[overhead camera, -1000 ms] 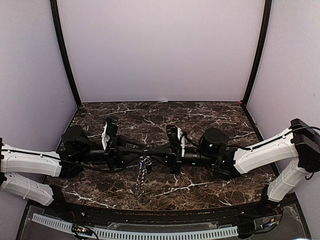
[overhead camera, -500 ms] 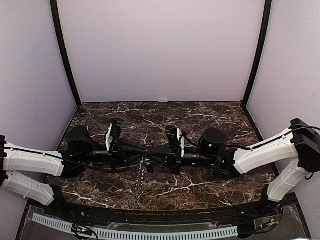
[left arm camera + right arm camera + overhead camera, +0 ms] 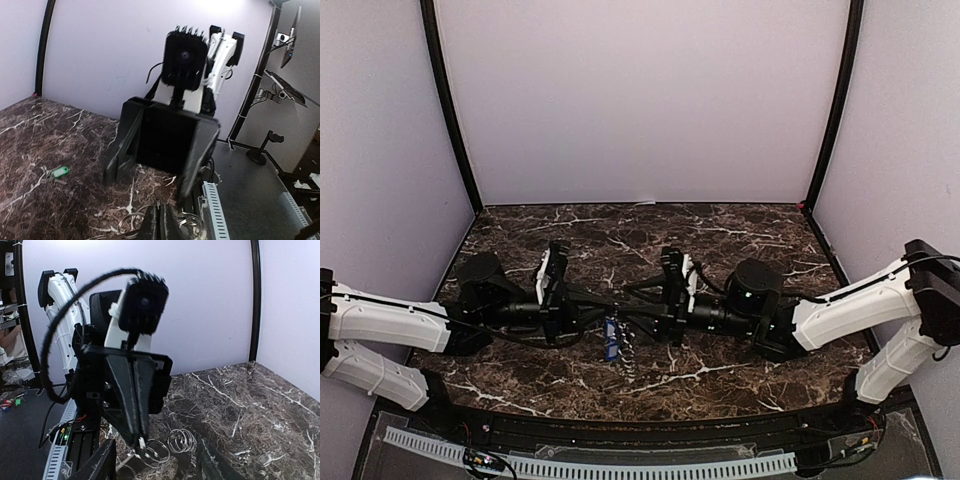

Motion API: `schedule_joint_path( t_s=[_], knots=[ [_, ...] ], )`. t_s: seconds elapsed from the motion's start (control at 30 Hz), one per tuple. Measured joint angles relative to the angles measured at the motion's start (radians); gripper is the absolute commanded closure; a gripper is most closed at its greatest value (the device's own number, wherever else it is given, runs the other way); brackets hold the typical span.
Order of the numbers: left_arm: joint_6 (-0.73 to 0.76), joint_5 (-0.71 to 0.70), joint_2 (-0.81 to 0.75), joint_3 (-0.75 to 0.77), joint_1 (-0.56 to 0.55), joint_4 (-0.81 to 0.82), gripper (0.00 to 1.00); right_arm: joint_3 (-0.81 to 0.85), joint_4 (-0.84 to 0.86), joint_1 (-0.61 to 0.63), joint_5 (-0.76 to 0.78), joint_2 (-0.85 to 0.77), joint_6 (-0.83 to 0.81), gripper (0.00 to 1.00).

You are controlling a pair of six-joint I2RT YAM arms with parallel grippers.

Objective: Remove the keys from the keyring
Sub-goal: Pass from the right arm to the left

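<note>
The keyring (image 3: 182, 440) shows as a chain of silver wire rings, low over the marble between the two arms. My left gripper (image 3: 608, 318) is shut on one of its rings; its closed fingertips (image 3: 161, 220) pinch the wire, and the right wrist view shows the same pinch (image 3: 140, 441). A blue key (image 3: 610, 342) hangs below that grip, with the rest of the chain (image 3: 629, 362) trailing onto the table. My right gripper (image 3: 628, 312) stands open around the left fingertips, holding nothing, its fingers (image 3: 100, 465) spread wide. A green key (image 3: 60, 171) lies loose on the marble.
Dark marble table (image 3: 740, 230) enclosed by lilac walls on three sides. A toothed cable track (image 3: 590, 465) runs along the near edge, below the arm bases. Both arms reach toward the middle of the table.
The right gripper has opened and let go of the chain. The left gripper moved right and shut on a ring. The chain now hangs from the left gripper, shifted slightly right.
</note>
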Motion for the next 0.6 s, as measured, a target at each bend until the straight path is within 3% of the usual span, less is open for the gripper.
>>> schedule_joint_path(
  t_s=[0.1,0.13,0.23,0.6],
  knots=[
    [0.003,-0.076,-0.002,0.005,-0.001,-0.099,1.00,-0.053,0.056,0.000,0.059,-0.035,0.011,0.34],
    [0.003,-0.102,-0.003,0.012,0.000,-0.145,1.00,-0.071,0.074,0.000,0.075,-0.045,0.019,0.25],
    [0.000,-0.206,-0.003,0.056,0.000,-0.297,1.00,-0.116,0.129,0.000,0.132,-0.063,0.038,0.20],
    [-0.137,-0.386,0.089,0.255,0.004,-0.676,1.00,-0.072,0.025,0.083,0.373,-0.003,0.152,0.33]
  ],
)
